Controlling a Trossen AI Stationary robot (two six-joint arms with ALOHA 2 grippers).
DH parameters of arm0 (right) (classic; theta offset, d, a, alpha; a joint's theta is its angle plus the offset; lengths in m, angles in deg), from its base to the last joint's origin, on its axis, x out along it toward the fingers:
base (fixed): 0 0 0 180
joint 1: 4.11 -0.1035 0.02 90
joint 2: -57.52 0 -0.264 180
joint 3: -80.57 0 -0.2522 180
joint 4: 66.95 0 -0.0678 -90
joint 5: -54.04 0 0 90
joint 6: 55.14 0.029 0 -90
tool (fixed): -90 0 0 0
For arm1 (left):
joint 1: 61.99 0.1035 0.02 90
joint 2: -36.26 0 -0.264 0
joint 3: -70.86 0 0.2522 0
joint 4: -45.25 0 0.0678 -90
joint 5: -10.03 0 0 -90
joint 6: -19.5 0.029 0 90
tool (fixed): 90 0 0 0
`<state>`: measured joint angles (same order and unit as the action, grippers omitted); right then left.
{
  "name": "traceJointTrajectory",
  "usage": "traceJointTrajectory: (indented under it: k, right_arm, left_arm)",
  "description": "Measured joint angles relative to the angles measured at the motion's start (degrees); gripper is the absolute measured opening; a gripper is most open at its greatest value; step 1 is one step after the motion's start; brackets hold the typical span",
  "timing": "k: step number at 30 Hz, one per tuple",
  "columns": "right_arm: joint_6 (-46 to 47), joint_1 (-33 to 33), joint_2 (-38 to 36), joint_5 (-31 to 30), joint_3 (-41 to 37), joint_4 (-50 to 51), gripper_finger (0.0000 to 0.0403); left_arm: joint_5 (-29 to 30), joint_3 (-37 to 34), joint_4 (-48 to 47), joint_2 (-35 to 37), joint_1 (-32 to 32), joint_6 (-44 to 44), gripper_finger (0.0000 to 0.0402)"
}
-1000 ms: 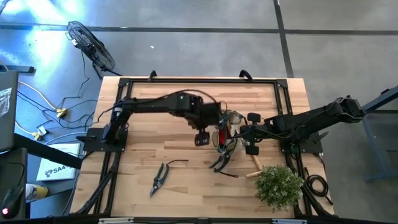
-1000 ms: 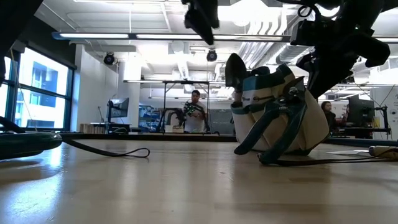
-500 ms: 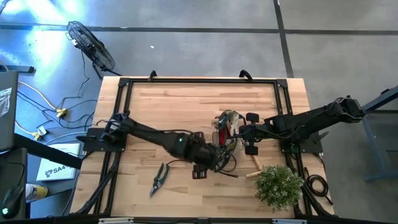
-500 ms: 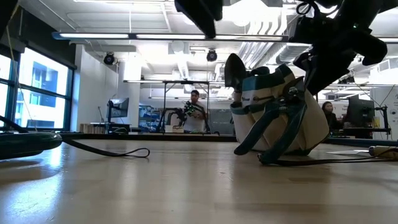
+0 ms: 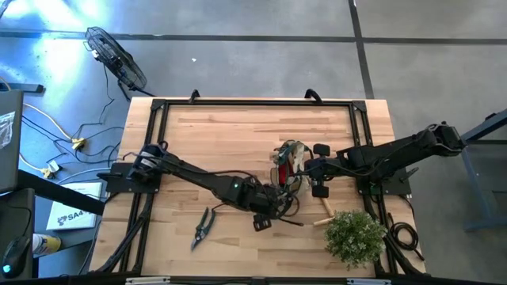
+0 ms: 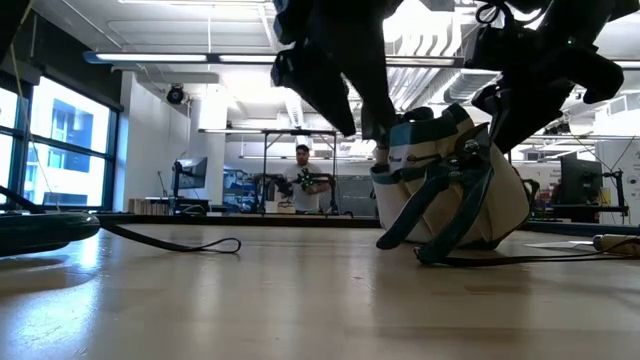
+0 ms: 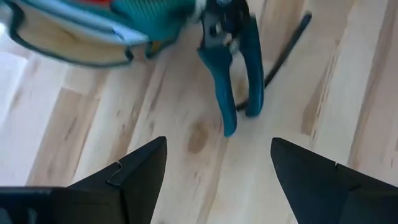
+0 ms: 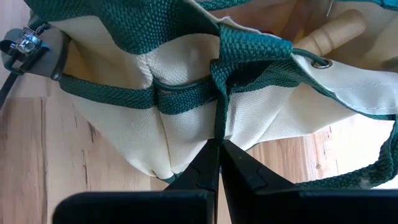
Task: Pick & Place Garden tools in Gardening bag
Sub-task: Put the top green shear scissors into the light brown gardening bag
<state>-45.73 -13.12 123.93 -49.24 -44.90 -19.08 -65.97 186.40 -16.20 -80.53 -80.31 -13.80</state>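
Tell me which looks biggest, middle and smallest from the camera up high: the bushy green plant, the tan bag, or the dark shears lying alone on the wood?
1. Bushy green plant: biggest.
2. Tan fabric gardening bag with green trim: middle, though the arms partly cover it, so it is a close call.
3. Dark pruning shears: smallest and thinnest.

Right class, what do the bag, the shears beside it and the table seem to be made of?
Bag: cream woven fabric with green webbing trim; weave and stitching show. Shears: teal handles with a smooth sheen, probably plastic coated; blades not clear. Table: pale wood planks, visible grain, lightly glossy.
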Motion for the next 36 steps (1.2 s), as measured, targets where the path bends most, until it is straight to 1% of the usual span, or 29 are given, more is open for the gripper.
traceJointTrajectory:
  k: [5,7,10,12,14,18,20,24,36]
  right_arm:
    - [0.02,-0.01,0.0,0.0,0.0,-0.05,0.0003]
    - [0.02,-0.01,0.0,0.07,0.0,-0.08,0.0003]
    - [0.04,0.01,0.0,0.66,-0.01,-0.1,0.0003]
    - [0.04,0.01,0.0,1.26,0.0,-0.12,0.0003]
    - [0.04,0.01,0.0,1.4,0.0,-0.15,0.0003]
    - [0.0,0.0,0.0,1.44,0.0,-0.15,0.0003]
    - [0.0,0.0,0.0,1.46,-0.01,-0.13,0.0003]
    - [-0.03,0.0,0.0,1.45,0.0,-0.13,0.0003]
    - [-0.1,0.01,0.0,1.48,0.0,-0.13,0.0003]
  left_arm:
    - [5.52,0.0,2.77,-0.08,-0.02,-0.04,0.028]
    - [5.71,0.0,4.34,-0.64,0.34,-0.04,0.028]
    - [1.15,-1.01,5.78,-0.9,1.43,-0.48,0.028]
    - [-1.73,-3.38,8.99,-0.76,2.37,-2.38,0.028]
    - [-3.72,-5.37,9.93,-0.88,3.14,-4.01,0.028]
    - [-7.92,-8.49,16.94,-0.83,4.44,-4.46,0.028]
    - [-8.55,-9.72,18.73,-0.85,4.85,-4.17,0.028]
    - [-9.25,-9.86,20.42,-0.84,4.96,-3.18,0.028]
    - [-8.96,-9.88,20.68,-0.83,4.94,-1.35,0.028]
